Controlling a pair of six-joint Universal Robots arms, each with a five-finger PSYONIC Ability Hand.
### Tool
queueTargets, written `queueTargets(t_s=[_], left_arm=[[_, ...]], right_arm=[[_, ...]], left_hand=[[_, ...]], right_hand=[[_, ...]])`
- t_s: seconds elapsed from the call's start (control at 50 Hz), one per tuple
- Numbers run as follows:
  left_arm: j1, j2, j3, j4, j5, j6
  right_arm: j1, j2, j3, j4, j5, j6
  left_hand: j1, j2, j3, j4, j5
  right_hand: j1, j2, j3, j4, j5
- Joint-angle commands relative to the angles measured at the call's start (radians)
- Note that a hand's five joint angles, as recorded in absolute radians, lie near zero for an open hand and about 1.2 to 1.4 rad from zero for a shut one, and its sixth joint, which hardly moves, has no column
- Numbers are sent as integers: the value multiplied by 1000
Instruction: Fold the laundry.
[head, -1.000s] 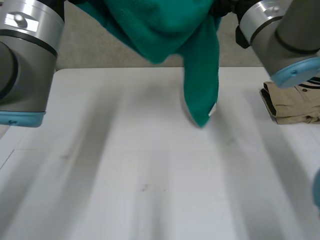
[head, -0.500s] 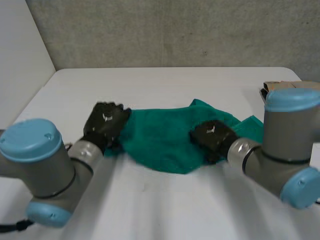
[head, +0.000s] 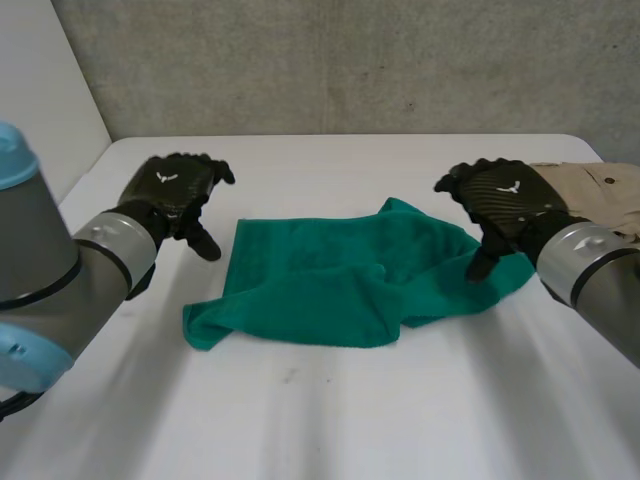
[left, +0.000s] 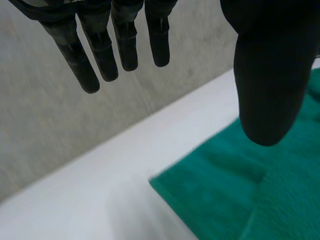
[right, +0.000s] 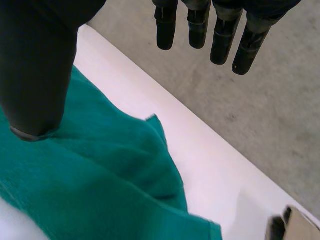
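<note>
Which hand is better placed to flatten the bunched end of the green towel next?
Right, likely. The right hand is open over the bunched, folded-over end of the green towel. The left hand is open beside its flat far corner, off the cloth.

The white table carries a green cloth near its middle, rumpled, with one side folded over itself. A beige garment lies on the table by its far right corner.
</note>
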Motion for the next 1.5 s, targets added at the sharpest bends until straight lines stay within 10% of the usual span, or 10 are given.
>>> queueTargets(t_s=[0.02,0.58,0.76,1.06,1.22,1.5], left_arm=[[9,-189,114,-127,-6,-22],[-4,-352,91,-133,-18,-11],[-7,-342,89,-113,-49,-13],[-34,-9,-37,34,-53,1],[-44,50,-95,107,-53,142],[-41,45,-118,118,-53,248]], right_arm=[[-46,81,29,-9,-36,-11],[-56,152,45,-57,-36,-12],[-57,163,45,-60,-34,-12],[-82,169,-144,145,-50,-115],[-77,327,-351,434,-59,-406],[-80,655,-710,377,33,-485]], left_hand=[[128,130,131,140,144],[166,168,170,178,182],[1011,1013,1014,1023,1027],[1011,1013,1015,1023,1027],[997,999,1001,1009,1013],[962,964,965,974,978]], right_hand=[[-35,-48,-42,-62,-70],[-35,-48,-42,-62,-70],[-35,-48,-42,-62,-70],[-35,-48,-42,-62,-70],[-35,-48,-42,-62,-70],[-35,-48,-42,-62,-70]])
